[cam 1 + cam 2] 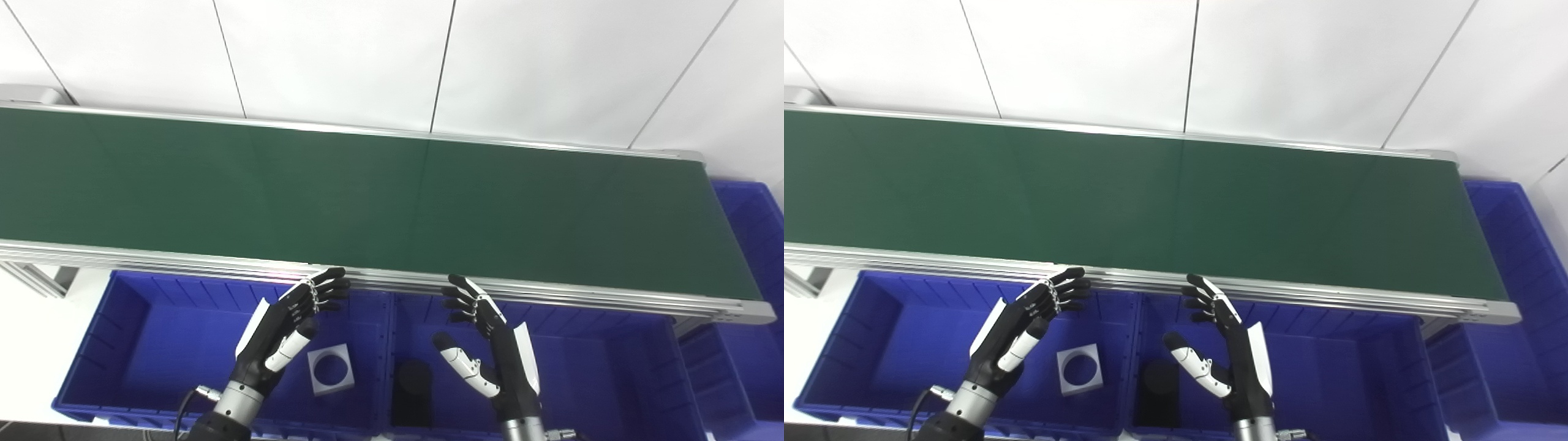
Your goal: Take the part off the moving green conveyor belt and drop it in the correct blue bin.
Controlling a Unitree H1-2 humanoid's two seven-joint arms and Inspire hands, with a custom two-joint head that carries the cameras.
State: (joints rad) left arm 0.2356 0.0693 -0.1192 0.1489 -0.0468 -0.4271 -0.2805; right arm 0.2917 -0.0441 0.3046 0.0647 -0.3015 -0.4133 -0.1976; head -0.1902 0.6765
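A white square part with a round hole (331,369) lies in the left blue bin (153,343), just right of the left hand (285,334); a black cylinder (411,392) stands in the middle blue bin (600,367), left of the right hand (484,343). Both hands hover spread and empty near the green conveyor belt (367,202)

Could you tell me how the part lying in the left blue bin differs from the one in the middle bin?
The white square part is pale and flat, with a round hole through it; the black part is dark, looks solid, and its exact shape is hard to read. The white part lies in the left blue bin near the left hand; the black one sits in the middle blue bin beside the right hand. Both rest on bin floors, and neither is held.
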